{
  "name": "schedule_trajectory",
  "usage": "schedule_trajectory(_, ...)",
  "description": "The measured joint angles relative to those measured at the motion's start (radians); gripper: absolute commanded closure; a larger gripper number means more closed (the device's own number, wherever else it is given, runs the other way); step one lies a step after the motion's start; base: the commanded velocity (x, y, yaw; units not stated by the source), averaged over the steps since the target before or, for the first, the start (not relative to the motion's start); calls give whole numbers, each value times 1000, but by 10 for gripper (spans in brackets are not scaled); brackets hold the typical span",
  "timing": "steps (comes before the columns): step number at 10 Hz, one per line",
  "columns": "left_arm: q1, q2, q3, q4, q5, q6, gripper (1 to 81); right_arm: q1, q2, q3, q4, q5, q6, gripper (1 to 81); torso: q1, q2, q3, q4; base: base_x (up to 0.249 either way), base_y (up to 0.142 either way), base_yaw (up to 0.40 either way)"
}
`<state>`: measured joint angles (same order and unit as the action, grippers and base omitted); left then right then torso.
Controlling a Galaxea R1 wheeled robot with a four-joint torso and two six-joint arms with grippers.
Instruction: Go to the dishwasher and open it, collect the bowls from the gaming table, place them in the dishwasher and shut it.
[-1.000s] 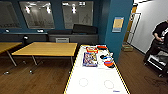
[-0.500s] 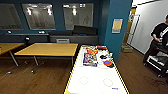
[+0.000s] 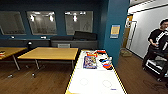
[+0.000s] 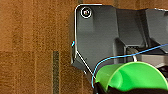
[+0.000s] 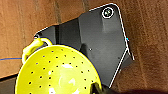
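A bright green bowl [image 4: 135, 75] hangs over the wooden floor in the left wrist view, with my left gripper [image 4: 120, 89] shut on its rim. A yellow-green bowl [image 5: 57, 72], perforated and with a loop handle, hangs likewise in my right gripper [image 5: 102, 88], which is shut on its edge. In the head view the gaming table [image 3: 95, 80] stands just ahead, long and white-topped with yellow edges. The dishwasher is out of view.
Flat colourful game boxes [image 3: 90, 62] lie at the gaming table's far end. A yellow-wood table [image 3: 50, 53] stands to its left, a blue pillar [image 3: 115, 30] behind it. A person [image 3: 157, 47] with a control rig stands at the right on wooden floor.
The head view has shifted only slightly, so the camera moved a little. The person at the right shows a bit more in the picture.
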<state>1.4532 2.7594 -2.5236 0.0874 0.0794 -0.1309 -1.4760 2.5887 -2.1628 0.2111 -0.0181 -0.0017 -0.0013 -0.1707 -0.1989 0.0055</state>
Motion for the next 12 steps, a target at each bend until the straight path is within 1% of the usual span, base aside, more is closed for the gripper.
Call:
schedule_trajectory(6,1,0,-13,3,-2,0,811,2,9,0,0,-2,-1,811,1,-1,-2,0,-11,0,0)
schedule_trajectory(7,1,0,-13,3,-3,0,811,3,9,0,0,-1,-1,811,1,-1,-13,0,0,0,0)
schedule_trajectory(9,1,0,-13,3,-2,0,811,3,10,0,0,-1,-1,811,1,-1,-61,0,0,0,0)
schedule_trajectory(11,-4,0,-13,3,-6,0,811,11,11,0,0,1,-1,811,2,-1,-79,0,0,0,0)
schedule_trajectory(12,-4,0,-13,3,-9,0,811,11,11,-2,0,2,-1,811,2,-1,-77,0,0,0,0)
